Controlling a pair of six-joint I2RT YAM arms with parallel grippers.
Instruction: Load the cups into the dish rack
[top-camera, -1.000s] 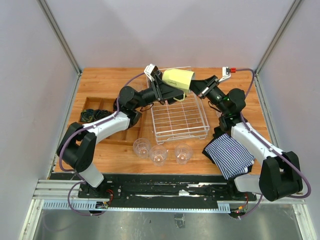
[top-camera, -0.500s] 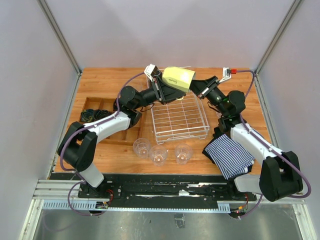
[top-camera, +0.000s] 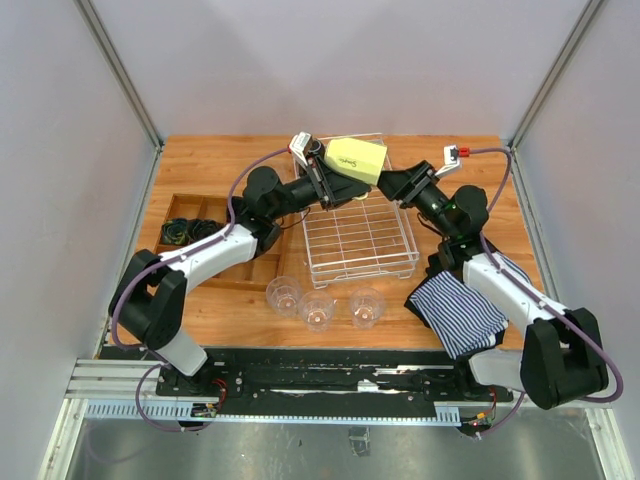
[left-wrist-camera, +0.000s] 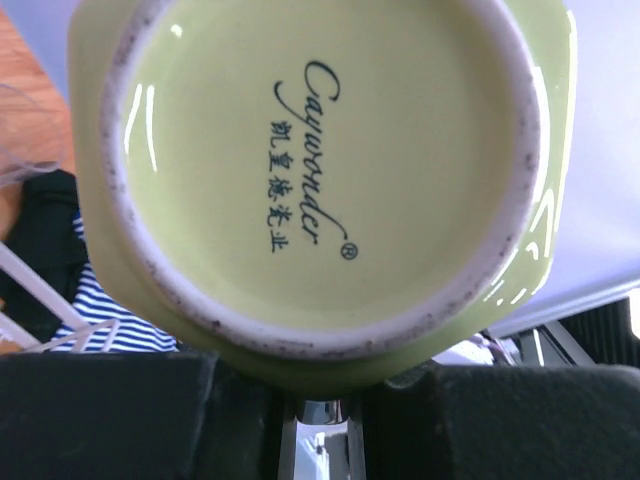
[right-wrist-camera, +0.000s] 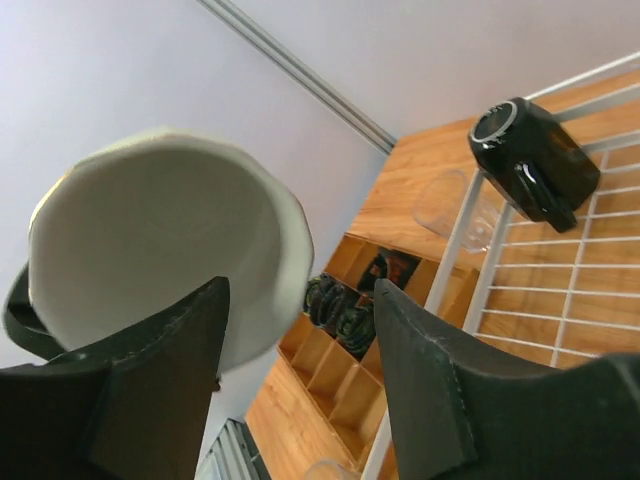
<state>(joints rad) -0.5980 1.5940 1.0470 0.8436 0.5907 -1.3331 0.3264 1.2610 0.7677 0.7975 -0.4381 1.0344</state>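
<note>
The pale yellow-green mug hangs tilted above the far edge of the white wire dish rack. My left gripper is shut on it; in the left wrist view the mug's printed base fills the frame above that gripper. My right gripper stands open just right of the mug, whose pale mouth lies beside its left finger. The black mug stands upside down in the rack. Three clear tumblers stand on the table in front of the rack.
A brown wooden compartment tray with dark items sits to the left of the rack. A blue-striped cloth lies at the front right under the right arm. Another clear tumbler stands beside the rack's far left corner.
My left gripper closed on the yellow-green mug. My right gripper then opened and let go of it, drawing slightly away to the right.
</note>
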